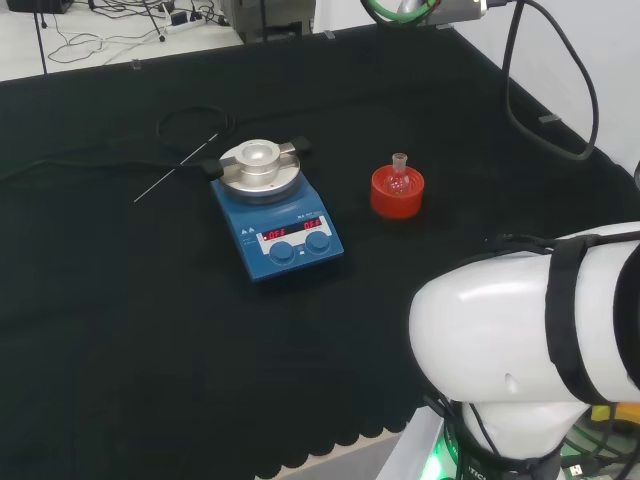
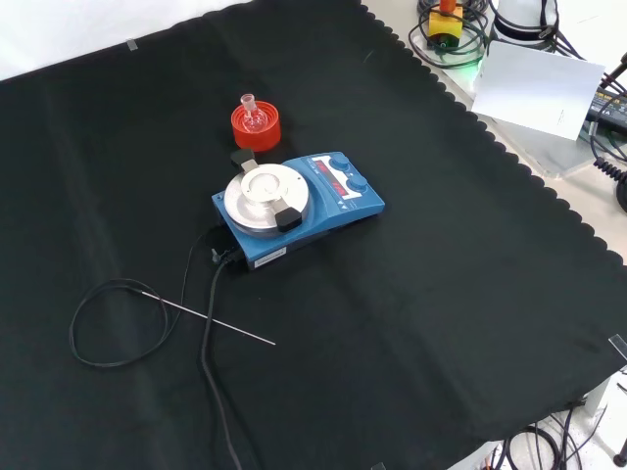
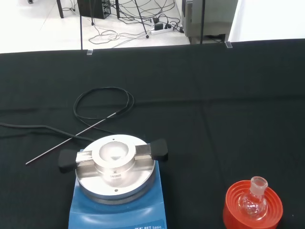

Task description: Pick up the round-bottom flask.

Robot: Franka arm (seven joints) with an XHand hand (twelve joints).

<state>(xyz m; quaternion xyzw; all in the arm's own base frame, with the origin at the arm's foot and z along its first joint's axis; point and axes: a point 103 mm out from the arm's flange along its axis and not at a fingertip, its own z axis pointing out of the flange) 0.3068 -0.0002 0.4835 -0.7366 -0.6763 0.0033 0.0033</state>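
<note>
A small clear round-bottom flask (image 1: 400, 172) stands upright with its neck up in a red ribbed ring stand (image 1: 397, 194) on the black cloth, to the right of the blue hotplate in the head view. In the front view the flask (image 2: 253, 115) and its red stand (image 2: 256, 128) sit just beyond the hotplate. The wrist view looks at the flask (image 3: 254, 200) in the stand (image 3: 252, 211) from a distance, with nothing touching it.
A blue stirrer hotplate (image 1: 276, 220) with a round metal top (image 2: 266, 197) stands mid-cloth. A thin metal probe (image 2: 211, 320) on a looped black cable (image 2: 108, 323) lies beside it. The arm's white link (image 1: 530, 320) stands at the head view's lower right.
</note>
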